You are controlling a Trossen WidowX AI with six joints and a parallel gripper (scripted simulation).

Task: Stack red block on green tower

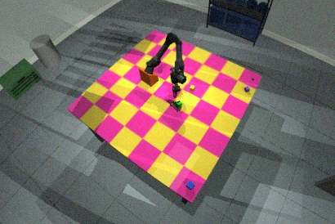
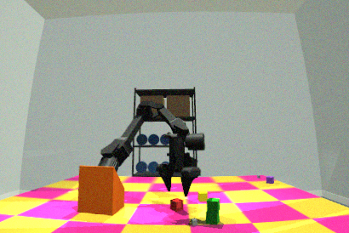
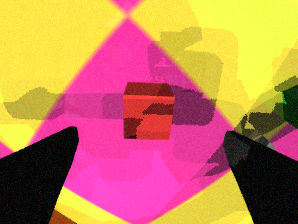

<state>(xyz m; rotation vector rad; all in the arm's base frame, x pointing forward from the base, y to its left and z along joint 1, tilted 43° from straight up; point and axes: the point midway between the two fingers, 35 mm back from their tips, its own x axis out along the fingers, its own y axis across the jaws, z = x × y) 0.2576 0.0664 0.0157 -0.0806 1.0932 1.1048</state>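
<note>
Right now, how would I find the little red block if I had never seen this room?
Find the pink and yellow checkered mat, then the black robot arm reaching over its middle. Just below its open fingers a small red block sits on a pink square. It is the only red cube; the green tower beside it is taller, and the yellow cube sits farther back.

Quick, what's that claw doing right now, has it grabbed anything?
Claw: open wide, holding nothing, poised above the red block.
</note>
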